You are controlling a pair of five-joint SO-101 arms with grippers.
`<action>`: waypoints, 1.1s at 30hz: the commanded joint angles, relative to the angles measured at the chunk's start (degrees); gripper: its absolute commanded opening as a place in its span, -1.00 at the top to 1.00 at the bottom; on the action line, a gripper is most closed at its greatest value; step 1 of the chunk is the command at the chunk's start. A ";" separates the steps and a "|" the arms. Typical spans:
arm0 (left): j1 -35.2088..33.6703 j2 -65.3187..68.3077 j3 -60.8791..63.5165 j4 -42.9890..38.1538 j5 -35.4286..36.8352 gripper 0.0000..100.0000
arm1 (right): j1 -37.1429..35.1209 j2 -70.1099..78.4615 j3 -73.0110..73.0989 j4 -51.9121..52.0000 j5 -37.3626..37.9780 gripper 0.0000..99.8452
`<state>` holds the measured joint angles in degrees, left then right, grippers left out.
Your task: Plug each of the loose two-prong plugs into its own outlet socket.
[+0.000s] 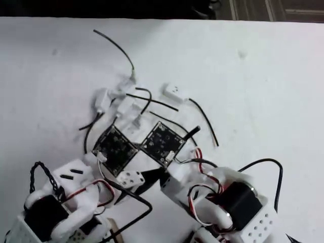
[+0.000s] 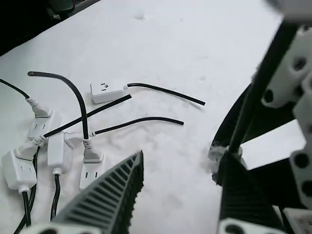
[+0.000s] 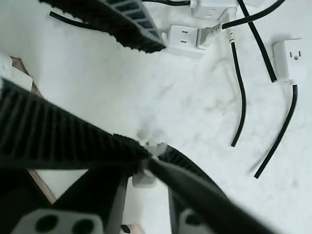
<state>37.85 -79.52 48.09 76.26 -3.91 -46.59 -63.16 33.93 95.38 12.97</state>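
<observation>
A white outlet point(image 2: 107, 90) point(image 1: 174, 91) point(image 3: 290, 58) lies alone on the table, its socket face bare and a black cord trailing from it. Beside it is a cluster of several white outlets point(image 2: 59, 151) point(image 1: 104, 100) with white plugs point(image 2: 91, 153) pushed into them. My left gripper point(image 2: 183, 156) is open just short of this cluster, with nothing between its fingers. My right gripper point(image 3: 151, 148) is shut on a small white plug point(image 3: 144, 178), held low over bare table. The plug's black cord point(image 2: 261, 83) point(image 1: 191, 134) rises from it.
Loose black cords point(image 2: 139, 119) point(image 3: 239, 92) cross the white table point(image 1: 263, 71) between the outlets. The left arm point(image 1: 55, 212) and right arm point(image 1: 238, 202) stand close together at the near edge. The table's dark far edge point(image 1: 152, 7) lies beyond.
</observation>
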 commanded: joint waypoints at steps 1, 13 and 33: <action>0.57 -0.40 -2.20 0.18 -3.08 0.49 | -0.66 -0.84 -0.44 -0.22 -0.09 0.96; -21.05 0.13 0.44 -9.58 -3.43 0.49 | 20.62 -0.40 -7.38 2.59 2.37 0.96; -23.69 67.82 -40.70 -16.18 -13.45 0.49 | 38.46 -0.40 -0.44 0.40 6.42 0.96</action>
<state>14.37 -23.96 21.19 61.67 -13.67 -10.73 -63.52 33.85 96.53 18.86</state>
